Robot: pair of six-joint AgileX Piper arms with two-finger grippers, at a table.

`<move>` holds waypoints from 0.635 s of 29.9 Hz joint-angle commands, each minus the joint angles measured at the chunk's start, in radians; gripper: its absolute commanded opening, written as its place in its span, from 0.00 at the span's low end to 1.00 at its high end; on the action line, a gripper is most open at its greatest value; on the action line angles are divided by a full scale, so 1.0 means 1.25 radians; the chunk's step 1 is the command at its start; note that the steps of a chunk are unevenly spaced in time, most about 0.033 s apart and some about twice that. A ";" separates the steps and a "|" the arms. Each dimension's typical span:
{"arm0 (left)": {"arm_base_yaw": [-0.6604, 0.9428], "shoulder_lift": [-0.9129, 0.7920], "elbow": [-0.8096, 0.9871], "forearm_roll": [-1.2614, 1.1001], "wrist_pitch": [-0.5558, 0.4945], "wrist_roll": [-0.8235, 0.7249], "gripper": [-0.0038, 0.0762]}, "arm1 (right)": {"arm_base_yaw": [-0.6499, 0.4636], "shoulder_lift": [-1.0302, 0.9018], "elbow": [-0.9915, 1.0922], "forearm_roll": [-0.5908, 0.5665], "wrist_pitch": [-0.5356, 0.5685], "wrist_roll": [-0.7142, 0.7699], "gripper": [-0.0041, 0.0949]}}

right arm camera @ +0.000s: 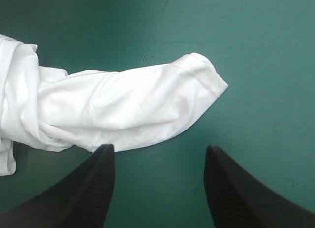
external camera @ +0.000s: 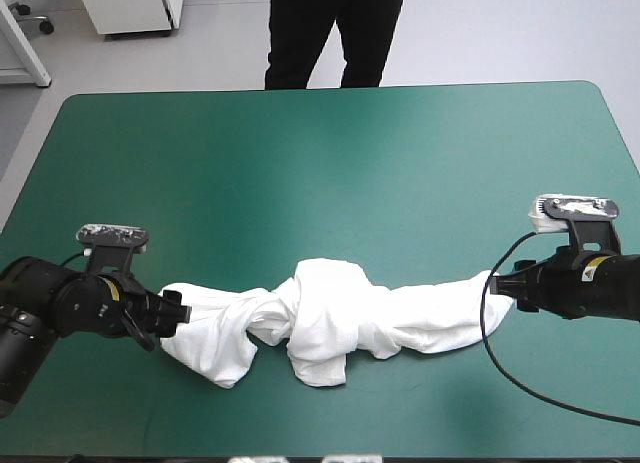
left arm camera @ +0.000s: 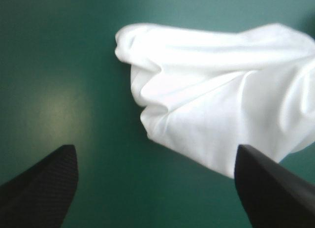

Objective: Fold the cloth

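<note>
The table's teal-green cover [external camera: 330, 153] lies before me, its far half bare. The T-shirt [external camera: 330, 318] sits on the near half, a white, twisted rope of cloth running left to right, bunched thick and knotted in the middle and thinner toward each end. My left gripper [left arm camera: 155, 148] is well above the cloth's left end with its black fingers [left arm camera: 44, 188] spread wide apart. It holds nothing: cover shows between the fingers, and the rumpled end lies below, just ahead. My right gripper [right arm camera: 158, 148] is at the right end, pointing back along the cloth, jaws parted and empty too. The hemmed tip of the T-shirt rests on the cover just ahead of the gap between them, its edge near one fingertip.
</note>
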 commanded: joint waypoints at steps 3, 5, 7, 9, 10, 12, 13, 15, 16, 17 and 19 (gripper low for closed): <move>-0.001 0.025 0.100 -0.015 -0.112 -0.055 0.82 | 0.000 -0.007 -0.025 -0.001 -0.013 -0.001 0.56; -0.001 0.055 0.131 -0.019 -0.144 -0.062 0.82 | 0.000 -0.007 -0.025 -0.001 -0.014 -0.001 0.56; -0.001 0.088 0.143 -0.019 -0.173 -0.066 0.81 | 0.000 -0.007 -0.025 -0.001 -0.016 -0.001 0.56; -0.001 0.127 0.144 -0.016 -0.204 -0.067 0.79 | 0.000 -0.007 -0.025 -0.001 -0.016 -0.001 0.56; -0.001 0.145 0.144 -0.015 -0.226 -0.067 0.77 | 0.000 -0.007 -0.025 -0.001 -0.014 -0.001 0.56; -0.001 0.183 0.144 -0.014 -0.252 -0.069 0.75 | 0.000 -0.007 -0.025 -0.001 -0.013 -0.001 0.56; -0.001 0.211 0.144 -0.014 -0.261 -0.072 0.73 | 0.000 -0.007 -0.025 -0.002 -0.013 -0.001 0.56; -0.001 0.250 0.144 -0.014 -0.266 -0.073 0.71 | 0.000 -0.007 -0.025 -0.006 -0.013 -0.001 0.56; -0.001 0.279 0.144 -0.014 -0.266 -0.073 0.69 | 0.000 -0.007 -0.025 -0.008 -0.013 -0.001 0.56; -0.001 0.296 0.144 -0.014 -0.266 -0.073 0.68 | 0.000 -0.007 -0.025 -0.010 -0.013 -0.001 0.56; -0.001 0.331 0.144 -0.014 -0.268 -0.073 0.67 | 0.000 -0.007 -0.025 -0.015 -0.012 -0.001 0.56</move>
